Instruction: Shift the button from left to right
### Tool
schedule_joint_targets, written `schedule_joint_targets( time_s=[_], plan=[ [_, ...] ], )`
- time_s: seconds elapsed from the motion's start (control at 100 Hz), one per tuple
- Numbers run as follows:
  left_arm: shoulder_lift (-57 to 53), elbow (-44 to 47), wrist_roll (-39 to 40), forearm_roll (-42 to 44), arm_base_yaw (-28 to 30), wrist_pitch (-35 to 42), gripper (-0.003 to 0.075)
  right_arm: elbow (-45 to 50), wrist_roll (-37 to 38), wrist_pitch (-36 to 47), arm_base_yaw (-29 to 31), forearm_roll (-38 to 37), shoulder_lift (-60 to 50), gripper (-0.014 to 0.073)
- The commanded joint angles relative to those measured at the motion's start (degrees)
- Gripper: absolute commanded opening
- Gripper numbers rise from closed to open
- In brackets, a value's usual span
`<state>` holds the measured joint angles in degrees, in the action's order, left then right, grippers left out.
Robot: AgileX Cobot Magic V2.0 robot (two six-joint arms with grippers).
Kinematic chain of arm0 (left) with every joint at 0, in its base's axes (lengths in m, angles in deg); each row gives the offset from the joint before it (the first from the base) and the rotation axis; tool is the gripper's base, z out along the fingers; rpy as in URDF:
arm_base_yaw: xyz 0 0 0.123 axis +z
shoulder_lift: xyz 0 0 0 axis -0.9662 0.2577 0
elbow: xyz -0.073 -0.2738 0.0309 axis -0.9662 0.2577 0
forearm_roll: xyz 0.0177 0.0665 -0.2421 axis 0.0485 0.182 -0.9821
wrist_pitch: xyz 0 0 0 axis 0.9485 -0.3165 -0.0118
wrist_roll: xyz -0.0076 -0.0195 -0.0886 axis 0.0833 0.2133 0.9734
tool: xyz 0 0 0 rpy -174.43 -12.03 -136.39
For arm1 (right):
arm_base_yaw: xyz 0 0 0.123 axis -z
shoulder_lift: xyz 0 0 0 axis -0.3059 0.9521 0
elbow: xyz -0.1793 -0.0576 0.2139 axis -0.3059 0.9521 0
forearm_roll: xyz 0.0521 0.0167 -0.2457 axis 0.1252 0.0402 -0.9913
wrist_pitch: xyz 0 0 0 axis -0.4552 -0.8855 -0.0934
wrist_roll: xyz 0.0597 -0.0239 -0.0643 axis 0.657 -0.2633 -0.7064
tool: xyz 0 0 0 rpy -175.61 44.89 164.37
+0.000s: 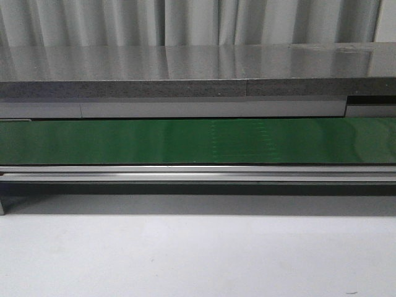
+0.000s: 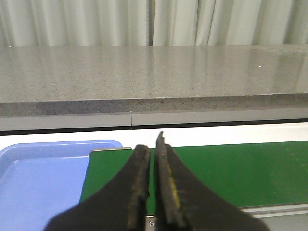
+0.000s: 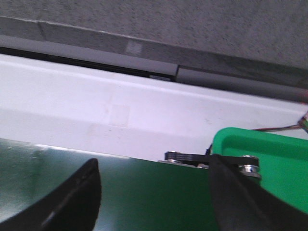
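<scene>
Button is what you must move, but you cannot find it in any of the three views, so its place, the way it points and its long axis cannot be told now. In the front view you see only the green conveyor belt [image 1: 198, 141] running left to right, the grey stone ledge [image 1: 185, 74] behind it and the pale worktop [image 1: 198, 253] in front; no arm enters this view. The left pincer [image 2: 153, 192] is closed, its two black fingers [image 2: 139, 187] almost touching with nothing between them, and it hangs over the left end of the belt, just beside a blue tray [image 2: 43, 178]. I judge it waits there because its share of the move is probably done. The right pincer [image 3: 154, 192] is open, its fingers [image 3: 72, 197] well apart and holding nothing, above the belt and near a green tray [image 3: 269, 154], probably the place for delivery. You should judge the task as well under way, perhaps already finished, and wait until the button shows before you choose the grasp direction.
</scene>
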<state>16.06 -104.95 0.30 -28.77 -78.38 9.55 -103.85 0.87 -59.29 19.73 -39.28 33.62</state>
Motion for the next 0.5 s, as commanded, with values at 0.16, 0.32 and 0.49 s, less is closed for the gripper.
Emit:
schedule_joint_targets(
  time_s=[0.16, 0.32, 0.49],
  plan=[
    [0.41, -1.52, -0.09, -1.03, -0.46, 4.08, 0.0005, 13.23, 0.06, 14.45, -7.15, 0.84, -14.57, 0.0455],
    [0.41, -1.52, -0.09, -1.03, -0.46, 4.08, 0.0005, 22.60, 0.06, 18.46, -9.49, 1.40, -23.80, 0.0454],
    [0.41, -1.52, -0.09, -1.03, -0.46, 4.08, 0.0005, 31.16, 0.06, 19.82, -9.77, 1.81, -35.56, 0.0454]
  ],
)
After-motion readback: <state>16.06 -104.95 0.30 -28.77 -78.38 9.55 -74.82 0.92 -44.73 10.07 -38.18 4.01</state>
